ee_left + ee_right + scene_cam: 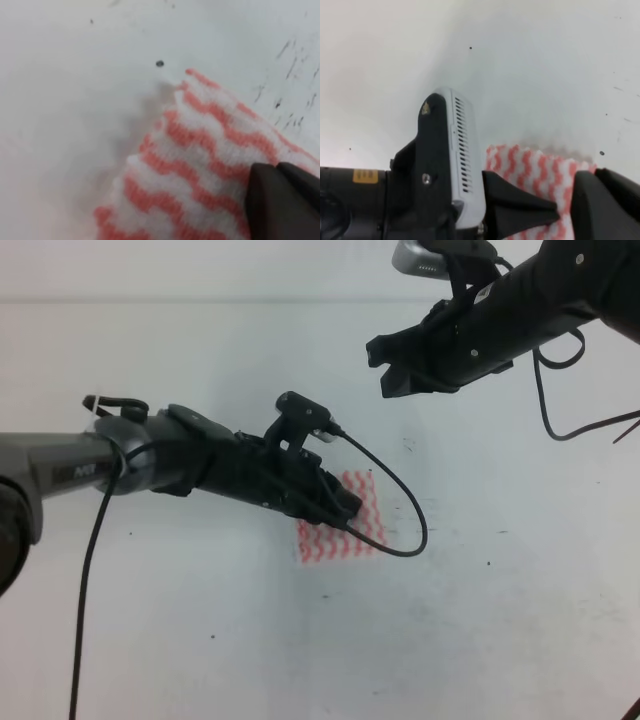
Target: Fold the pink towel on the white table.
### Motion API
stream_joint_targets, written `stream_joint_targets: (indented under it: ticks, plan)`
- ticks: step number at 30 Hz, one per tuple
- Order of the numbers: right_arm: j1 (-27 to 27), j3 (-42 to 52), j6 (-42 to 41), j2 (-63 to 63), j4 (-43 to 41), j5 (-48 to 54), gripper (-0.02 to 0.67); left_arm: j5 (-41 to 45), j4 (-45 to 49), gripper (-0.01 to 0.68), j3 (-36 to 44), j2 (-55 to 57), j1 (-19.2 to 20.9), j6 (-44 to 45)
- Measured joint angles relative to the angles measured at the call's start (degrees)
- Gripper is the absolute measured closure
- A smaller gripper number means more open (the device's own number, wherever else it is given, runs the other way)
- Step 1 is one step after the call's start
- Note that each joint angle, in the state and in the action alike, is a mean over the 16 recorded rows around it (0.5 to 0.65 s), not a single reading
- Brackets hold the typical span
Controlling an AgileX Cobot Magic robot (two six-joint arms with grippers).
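Exterior high view: small white lettering stands on the grey forearm segment of the left arm [75, 473]; the characters are too blurred to read. Right wrist view: a yellow label [365, 176] sits on the dark arm housing; its print is illegible. No other markings noted.

pink towel [345, 530] mid white table [200, 640], left hand [345, 510] over it

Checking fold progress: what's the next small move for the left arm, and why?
Probably open the jaws and lift clear. The left gripper sits low on the pink towel, which already looks like a small folded stack on the white table; the right gripper hangs well away.
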Motion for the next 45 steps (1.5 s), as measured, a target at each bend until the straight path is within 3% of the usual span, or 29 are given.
stream_joint_targets:
  ticks: [17, 28, 36, 45]
  plan:
    - [0.0, 0.0, 0.0, -0.1, 0.0, 0.9, 0.667, 2.2, 0.1, 0.678, -2.1, 1.1, -0.7, 0.9]
    - [0.0, 0.7, 0.1, -2.0, -1.2, 2.3, 0.667, 1.9, 2.7, 0.678, -3.1, -5.4, -0.8, -3.4]
    - [0.0, 8.4, 0.9, -11.5, -4.4, -0.4, 0.667, -8.1, 0.8, 0.678, 6.0, -19.8, -0.7, -4.9]
    - [0.0, 25.8, 2.3, -29.8, -6.0, -9.8, 0.667, -25.0, -7.1, 0.678, 24.3, -42.6, -0.8, -2.5]
